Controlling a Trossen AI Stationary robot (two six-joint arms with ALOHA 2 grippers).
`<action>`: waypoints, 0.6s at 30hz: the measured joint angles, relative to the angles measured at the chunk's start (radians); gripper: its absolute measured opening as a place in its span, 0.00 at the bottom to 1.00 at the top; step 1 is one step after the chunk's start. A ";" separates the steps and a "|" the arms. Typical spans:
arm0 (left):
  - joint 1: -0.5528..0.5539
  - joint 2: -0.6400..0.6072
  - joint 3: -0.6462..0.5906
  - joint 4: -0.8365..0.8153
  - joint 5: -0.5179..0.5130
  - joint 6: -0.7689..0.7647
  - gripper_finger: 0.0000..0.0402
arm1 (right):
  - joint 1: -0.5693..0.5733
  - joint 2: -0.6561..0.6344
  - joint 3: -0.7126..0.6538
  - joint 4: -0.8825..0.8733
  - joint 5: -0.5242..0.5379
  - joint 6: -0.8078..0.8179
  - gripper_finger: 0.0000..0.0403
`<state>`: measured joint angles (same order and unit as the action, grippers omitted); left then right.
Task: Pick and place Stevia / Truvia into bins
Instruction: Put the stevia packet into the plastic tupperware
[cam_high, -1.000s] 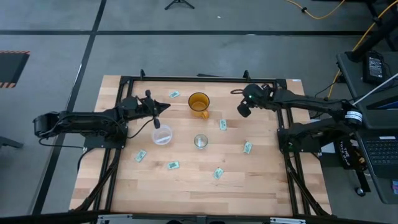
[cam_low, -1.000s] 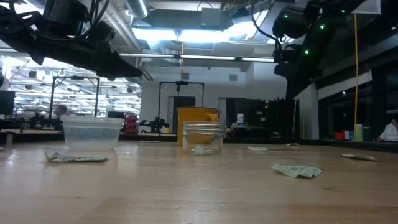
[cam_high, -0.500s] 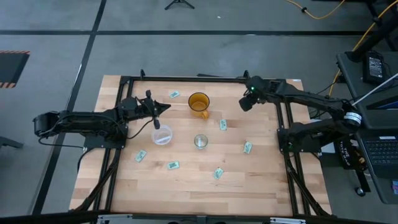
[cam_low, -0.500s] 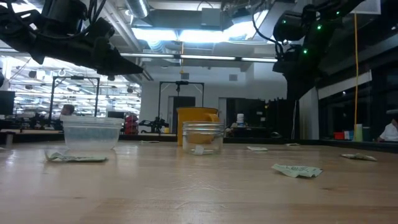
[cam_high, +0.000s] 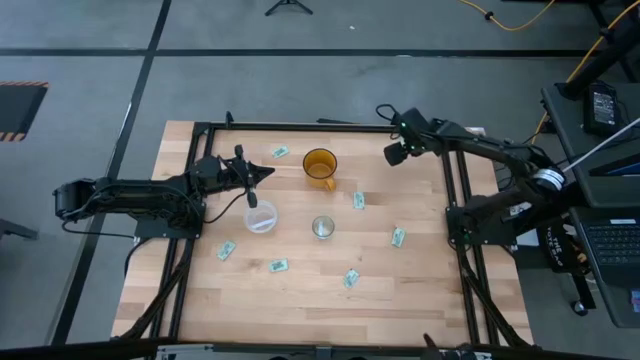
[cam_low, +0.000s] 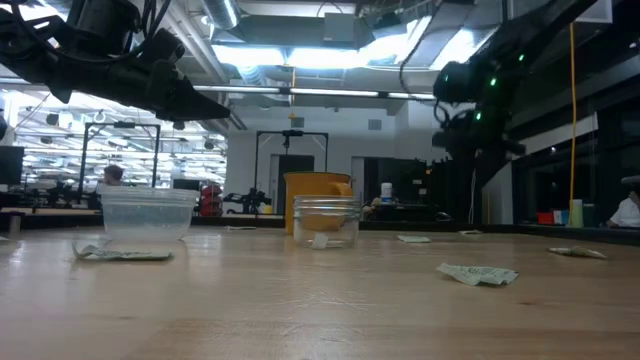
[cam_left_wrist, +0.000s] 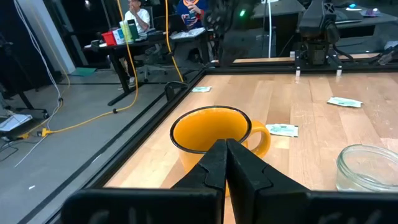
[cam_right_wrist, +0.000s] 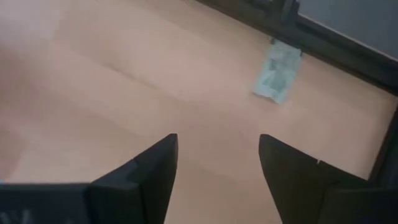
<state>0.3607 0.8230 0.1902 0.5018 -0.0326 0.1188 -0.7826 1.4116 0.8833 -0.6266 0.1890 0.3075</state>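
Note:
Several pale green and white sachets lie flat on the wooden table, among them one (cam_high: 280, 152) near the far edge, one (cam_high: 358, 200) right of the mug, and others (cam_high: 398, 237), (cam_high: 351, 278), (cam_high: 278, 266), (cam_high: 226, 250). The clear shallow cup (cam_high: 261, 218) and the smaller silvery-grey cup (cam_high: 322, 227) stand upright mid-table. My left gripper (cam_high: 265, 172) hovers shut, left of the amber mug (cam_high: 320, 167), with its fingers (cam_left_wrist: 214, 163) pressed together and empty. My right gripper (cam_high: 391, 157) hangs open above the far right of the table, with a sachet (cam_right_wrist: 278, 78) ahead of it.
The amber mug (cam_left_wrist: 211, 134) stands just ahead of my left gripper, with the silvery-grey cup (cam_left_wrist: 367, 168) beside it. Black frame rails (cam_high: 300, 127) run along the table's far edge and both sides. Wood scattered with sachets spans the near half (cam_high: 320, 310).
My right gripper has drawn back from the middle right of the table toward the far edge, its arm swinging with it. My left arm has kept still. The sachets and cups lie where they were.

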 joint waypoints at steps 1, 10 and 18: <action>0.000 0.000 0.000 0.000 0.000 0.000 0.01 | -0.017 0.023 0.000 0.008 0.000 -0.006 0.57; 0.000 0.000 0.000 0.000 0.000 0.000 0.01 | -0.118 0.165 0.000 0.079 0.000 -0.027 0.57; 0.000 0.000 0.000 0.000 0.000 0.000 0.01 | -0.132 0.232 0.000 0.212 -0.001 -0.028 0.57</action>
<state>0.3609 0.8230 0.1902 0.5014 -0.0330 0.1188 -0.9150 1.6436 0.8829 -0.4142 0.1883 0.2794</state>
